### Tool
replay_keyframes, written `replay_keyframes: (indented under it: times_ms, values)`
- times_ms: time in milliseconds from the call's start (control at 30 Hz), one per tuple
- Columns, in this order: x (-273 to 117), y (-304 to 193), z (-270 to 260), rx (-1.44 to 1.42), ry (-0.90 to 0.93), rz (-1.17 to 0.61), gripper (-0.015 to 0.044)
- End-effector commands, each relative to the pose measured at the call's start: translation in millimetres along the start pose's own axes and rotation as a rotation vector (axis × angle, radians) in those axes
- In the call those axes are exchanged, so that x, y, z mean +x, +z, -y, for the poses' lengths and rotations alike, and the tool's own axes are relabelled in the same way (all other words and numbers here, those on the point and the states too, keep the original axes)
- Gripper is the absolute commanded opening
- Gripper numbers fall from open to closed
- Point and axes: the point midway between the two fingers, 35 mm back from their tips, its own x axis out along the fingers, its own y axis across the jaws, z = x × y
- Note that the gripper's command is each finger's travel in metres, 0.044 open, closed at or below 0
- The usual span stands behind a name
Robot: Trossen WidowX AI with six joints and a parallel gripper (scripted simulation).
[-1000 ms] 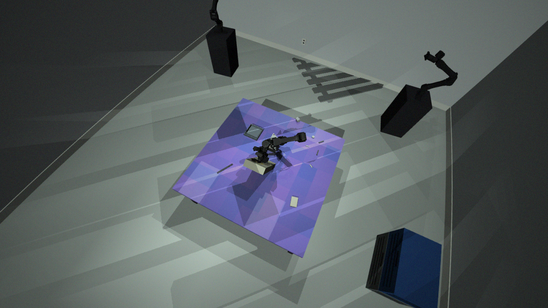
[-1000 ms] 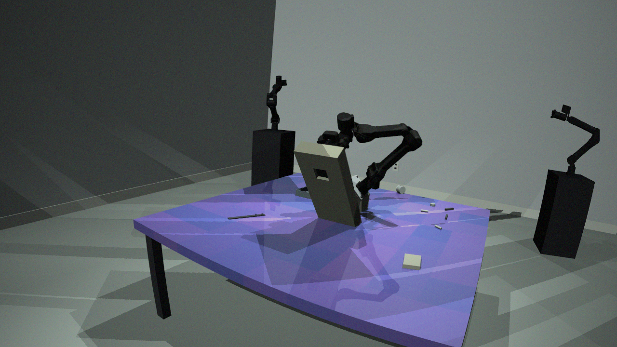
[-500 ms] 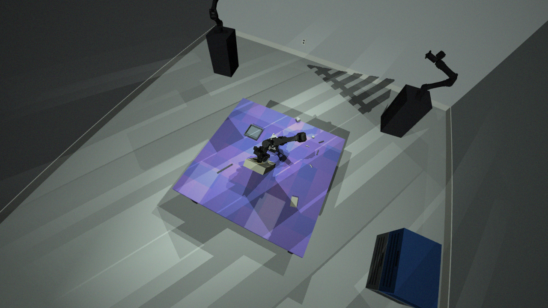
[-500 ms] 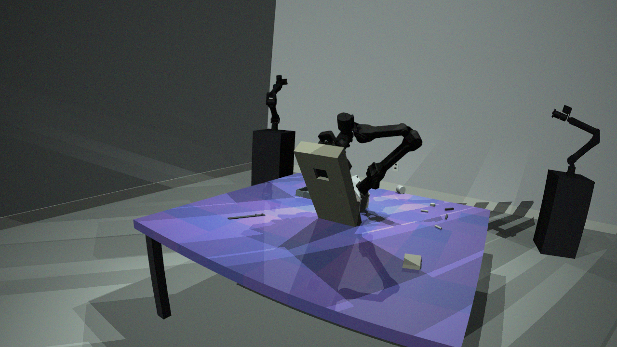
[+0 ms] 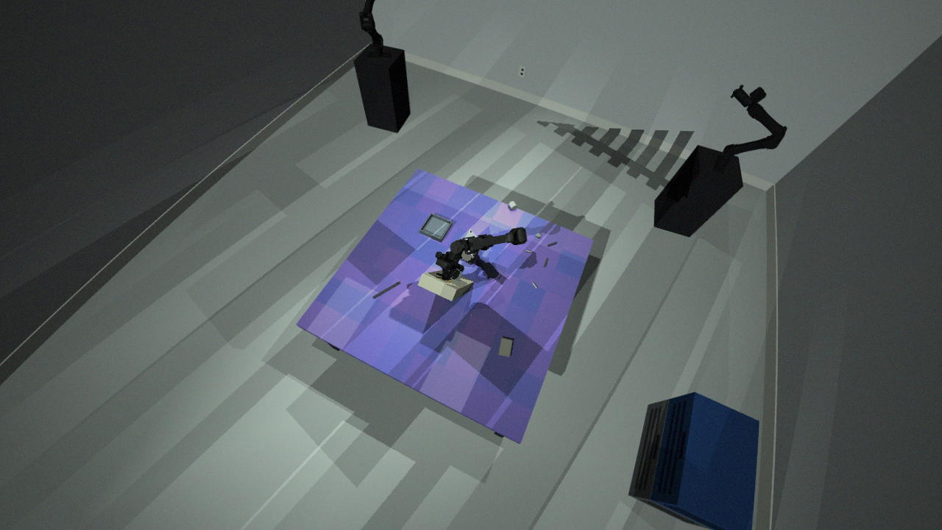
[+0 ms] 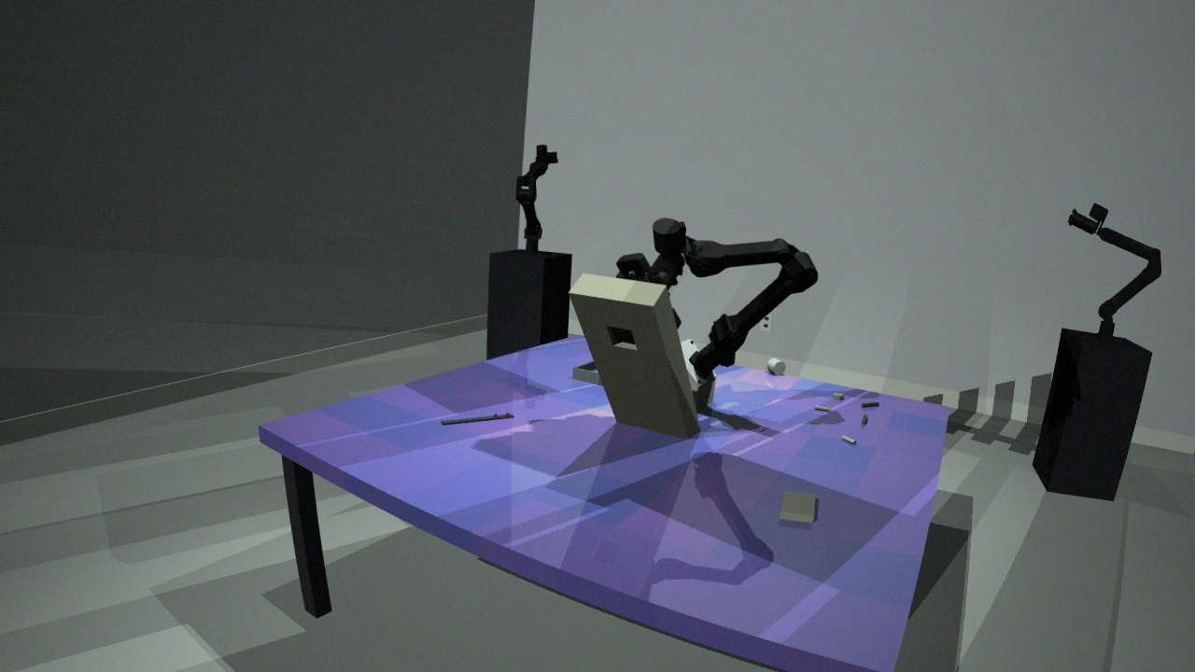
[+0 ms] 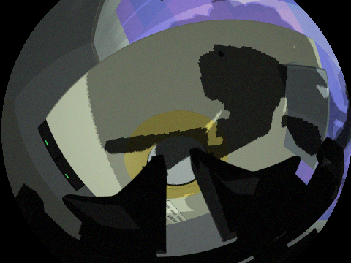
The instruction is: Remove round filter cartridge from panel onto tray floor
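The claw (image 7: 175, 154) grasps the round cartridge (image 7: 180, 174) at the panel (image 5: 438, 285) (image 6: 639, 368) (image 7: 153, 88). From above, the tray (image 5: 447, 230) (image 6: 584, 375) lies toward twelve o'clock.

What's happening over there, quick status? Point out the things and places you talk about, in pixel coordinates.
Gripper (image 7: 175, 154) shut on the filter cartridge (image 7: 181, 174). Cartridge at the panel (image 5: 436, 285) (image 6: 639, 384) (image 7: 157, 84), not on the tray floor. Nothing visibly in the way.

looks like robot lab or test room. big purple table (image 5: 421, 355) (image 6: 501, 501) in middle of plain grey floor (image 5: 217, 422) (image 6: 108, 501). black robot arm (image 5: 490, 241) (image 6: 743, 250) on table, by slanted panel (image 5: 442, 285) (image 6: 639, 368). two more robot arms on tall black stands, near bare grey wall (image 5: 592, 59) (image 6: 877, 167). big blue box (image 5: 717, 461) with dark slotted front on floor, by other wall.
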Motion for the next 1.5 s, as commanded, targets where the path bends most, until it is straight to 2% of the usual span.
replay_keyframes:
  times_ms: [0, 1367, 1467]
  values:
    - [11, -2, 0, -0.027, -0.011, 0.002, 0.0000]
    - [11, -2, 0, -0.027, -0.011, 0.002, 0.0000]
    - [-6, 1, -1, -0.006, -0.004, 0.004, 0.0000]
